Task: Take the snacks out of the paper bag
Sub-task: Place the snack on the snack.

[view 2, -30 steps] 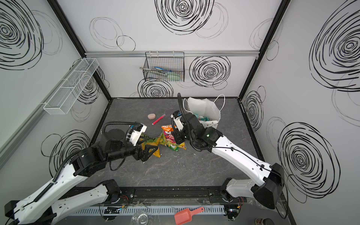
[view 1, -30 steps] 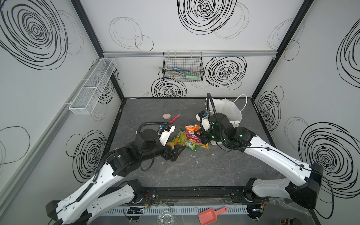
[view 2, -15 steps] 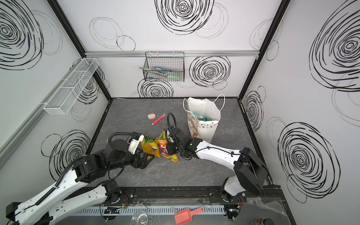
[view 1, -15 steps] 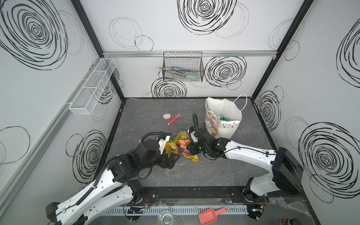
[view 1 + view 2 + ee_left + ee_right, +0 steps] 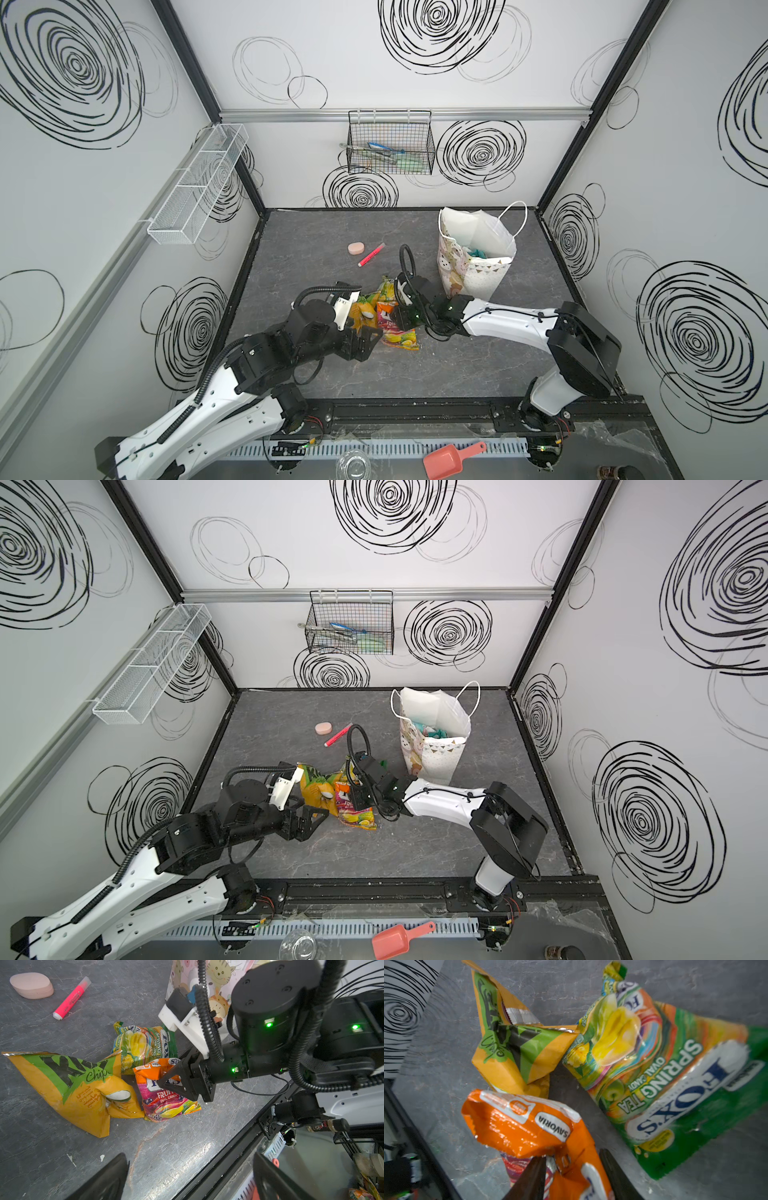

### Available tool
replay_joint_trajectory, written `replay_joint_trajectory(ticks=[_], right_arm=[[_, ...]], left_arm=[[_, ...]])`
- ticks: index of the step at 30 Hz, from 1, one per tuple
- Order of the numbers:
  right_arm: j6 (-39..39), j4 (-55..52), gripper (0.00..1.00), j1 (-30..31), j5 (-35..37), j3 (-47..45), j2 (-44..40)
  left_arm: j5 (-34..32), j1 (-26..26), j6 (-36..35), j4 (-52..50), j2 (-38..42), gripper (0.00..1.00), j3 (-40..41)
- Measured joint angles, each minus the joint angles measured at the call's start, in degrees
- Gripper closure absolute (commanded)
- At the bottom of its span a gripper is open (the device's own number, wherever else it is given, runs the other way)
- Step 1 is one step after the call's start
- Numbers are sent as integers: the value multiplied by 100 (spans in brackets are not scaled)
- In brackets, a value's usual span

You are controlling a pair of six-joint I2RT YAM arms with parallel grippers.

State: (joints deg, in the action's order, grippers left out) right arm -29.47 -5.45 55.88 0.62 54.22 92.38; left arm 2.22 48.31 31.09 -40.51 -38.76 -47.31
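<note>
The paper bag [image 5: 473,270] [image 5: 432,752] stands upright at the back right, with teal snacks [image 5: 478,253] showing inside. Three snacks lie in a pile left of it: a yellow-orange chips packet [image 5: 72,1088], a green FOX'S packet [image 5: 654,1064] and an orange-multicolour candy packet [image 5: 166,1103] [image 5: 519,1126]. My right gripper [image 5: 395,320] [image 5: 574,1167] is low over the pile. Its jaws are parted on either side of the orange packet, which rests on the table. My left gripper [image 5: 365,338] [image 5: 189,1167] stands wide open by the chips packet, with nothing between its fingers.
A pink oval bar [image 5: 356,248] and a red marker pen [image 5: 371,254] lie behind the pile. A wire basket [image 5: 390,145] and a white mesh shelf [image 5: 195,183] hang on the walls. The black front rail [image 5: 239,1147] runs close under my left gripper.
My right arm carried the orange packet from beside the bag down to the pile, and its jaws have parted. My left arm drew back toward the front edge.
</note>
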Motion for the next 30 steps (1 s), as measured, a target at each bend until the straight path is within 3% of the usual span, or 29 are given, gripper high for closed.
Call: replay_joint_trajectory(ticks=[6, 19, 26, 30], right_arm=[[151, -179, 33, 0, 474, -13, -280], [439, -682, 21, -151, 538, 319, -1139], [981, -490, 11, -280, 636, 546, -2350], [1215, -481, 9, -758, 671, 1093, -2728]], left_arm=[[4, 7, -2, 63, -140, 4, 0], [234, 44, -57, 525, -365, 4, -57], [330, 44, -256, 944, -540, 4, -461], [356, 46, -422, 1180, -802, 4, -824]])
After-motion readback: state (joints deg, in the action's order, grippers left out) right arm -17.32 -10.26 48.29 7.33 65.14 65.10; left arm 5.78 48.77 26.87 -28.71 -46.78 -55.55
